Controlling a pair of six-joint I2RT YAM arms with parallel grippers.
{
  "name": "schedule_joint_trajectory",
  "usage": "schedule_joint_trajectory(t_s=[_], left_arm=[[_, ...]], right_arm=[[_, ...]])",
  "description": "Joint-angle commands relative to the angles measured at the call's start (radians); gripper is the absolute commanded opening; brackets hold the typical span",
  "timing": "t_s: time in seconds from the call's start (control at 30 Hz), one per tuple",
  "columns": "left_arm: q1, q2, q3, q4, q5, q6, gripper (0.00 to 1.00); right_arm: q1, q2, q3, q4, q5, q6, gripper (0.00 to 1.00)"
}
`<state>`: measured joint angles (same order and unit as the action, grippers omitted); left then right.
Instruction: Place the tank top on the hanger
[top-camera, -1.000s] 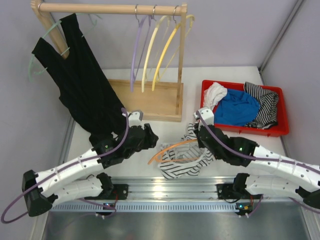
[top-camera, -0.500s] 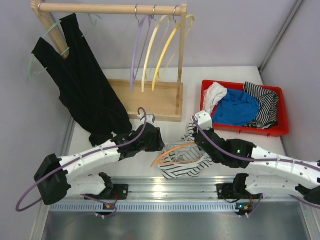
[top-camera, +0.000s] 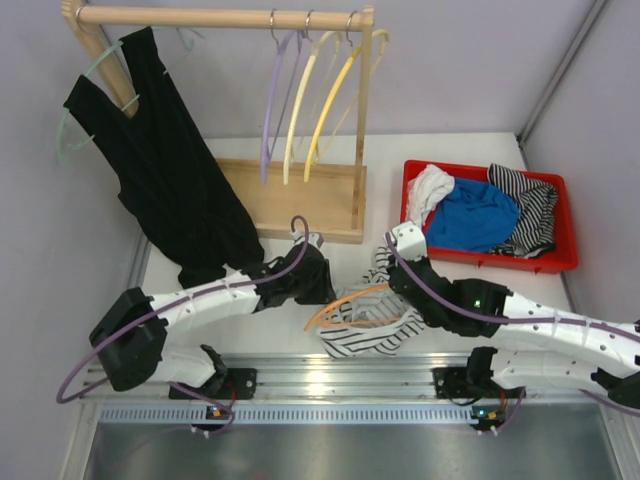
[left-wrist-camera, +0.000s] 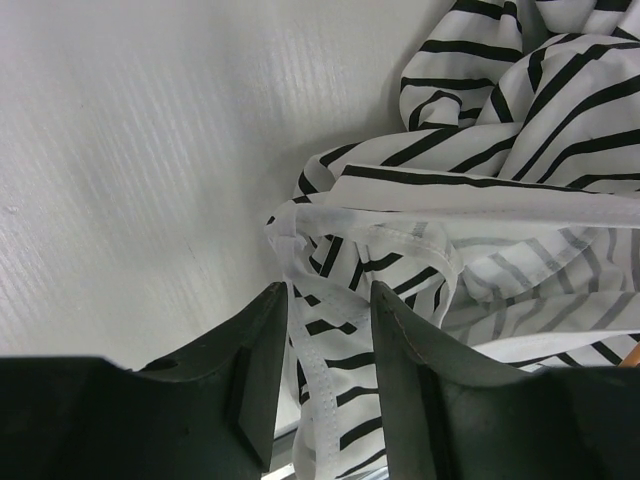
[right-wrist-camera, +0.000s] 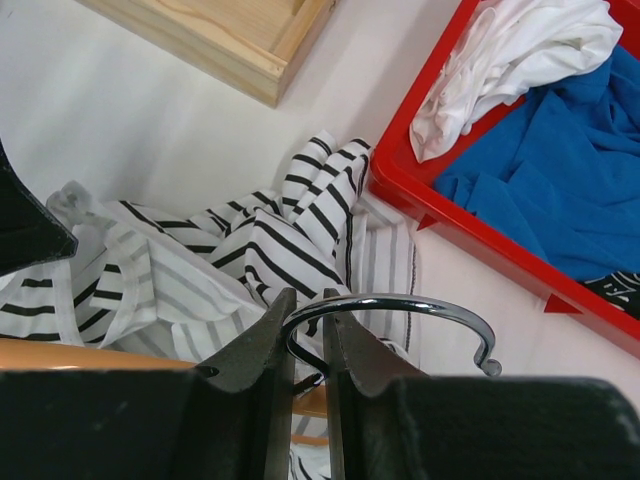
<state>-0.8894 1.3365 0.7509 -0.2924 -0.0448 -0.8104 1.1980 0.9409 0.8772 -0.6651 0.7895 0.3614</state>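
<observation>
Bright, even overhead light; soft shadows; sharp focus.

The tank top (top-camera: 365, 330) lies bunched on the surface (top-camera: 450, 148) near its front edge, between the left pincer (left-wrist-camera: 328, 300) and the right pincer (right-wrist-camera: 308, 320). The hanger (top-camera: 343, 299) lies across it, seemingly partly under cloth. Behind stands the rack (top-camera: 300, 200). Right of that is the bin (top-camera: 500, 261), holding clothes.

Fingers (right-wrist-camera: 256, 352) — apparently tight — astride hanger hook (right-wrist-camera: 402, 299)
</observation>
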Motion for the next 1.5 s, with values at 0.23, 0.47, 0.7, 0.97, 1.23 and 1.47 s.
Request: schedule_joint_trajectory(t_s=[0.23, 0.47, 0.7, 0.97, 1.23, 1.47], left_arm=[[0.007, 0.046, 0.08, 0.015, -0.018, 0.025, 0.36], [0.018, 0.069, 0.126, -0.027, -0.036, 0.063, 0.43], [0.023, 0.113, 0.142, -0.045, -0.038, 0.083, 0.38], [0.023, 0.142, 0.157, -0.063, -0.01, 0.105, 0.33], [0.023, 0.113, 0.15, -0.105, -0.03, 0.12, 0.08], [0.023, 0.004, 0.065, -0.097, -0.021, 0.102, 0.0]], right_arm=[[0.026, -0.004, 0.057, -0.005, 0.047, 0.017, 0.0], [0.029, -0.007, 0.065, -0.018, 0.053, 0.024, 0.0], [0.032, -0.01, 0.062, -0.018, 0.054, 0.033, 0.0], [0.034, -0.01, 0.062, -0.027, 0.057, 0.036, 0.0], [0.032, 0.013, 0.077, -0.085, 0.122, 0.089, 0.0], [0.0, 0.084, 0.12, -0.191, 0.211, 0.192, 0.0]])
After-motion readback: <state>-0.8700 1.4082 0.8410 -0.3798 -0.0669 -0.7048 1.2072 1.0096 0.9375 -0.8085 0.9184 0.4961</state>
